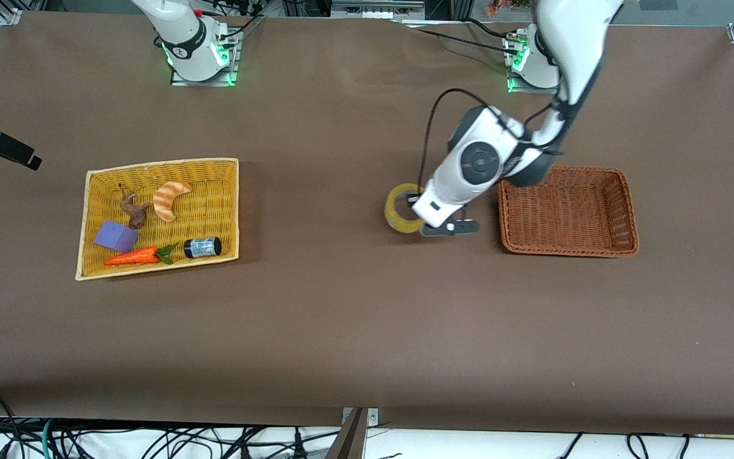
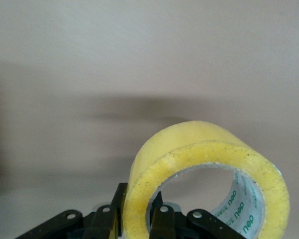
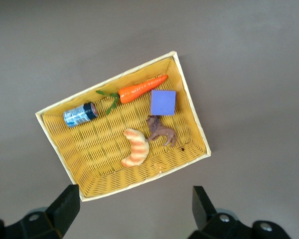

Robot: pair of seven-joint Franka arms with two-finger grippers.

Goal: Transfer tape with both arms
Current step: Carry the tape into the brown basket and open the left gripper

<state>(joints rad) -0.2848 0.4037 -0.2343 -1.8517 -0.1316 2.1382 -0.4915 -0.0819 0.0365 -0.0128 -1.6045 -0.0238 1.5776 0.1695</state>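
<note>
The left gripper (image 1: 419, 215) is pinching the wall of the tape (image 1: 401, 208), one finger inside the core, holding the roll roughly flat some way over the table (image 1: 341, 331), beside the brown basket (image 1: 568, 245). The ring's opening is facing roughly up and down, I think. The right gripper (image 3: 134, 209) is hanging spread wide over the yellow basket (image 3: 194, 117), well apart, so the left arm is the nearer one.
</note>
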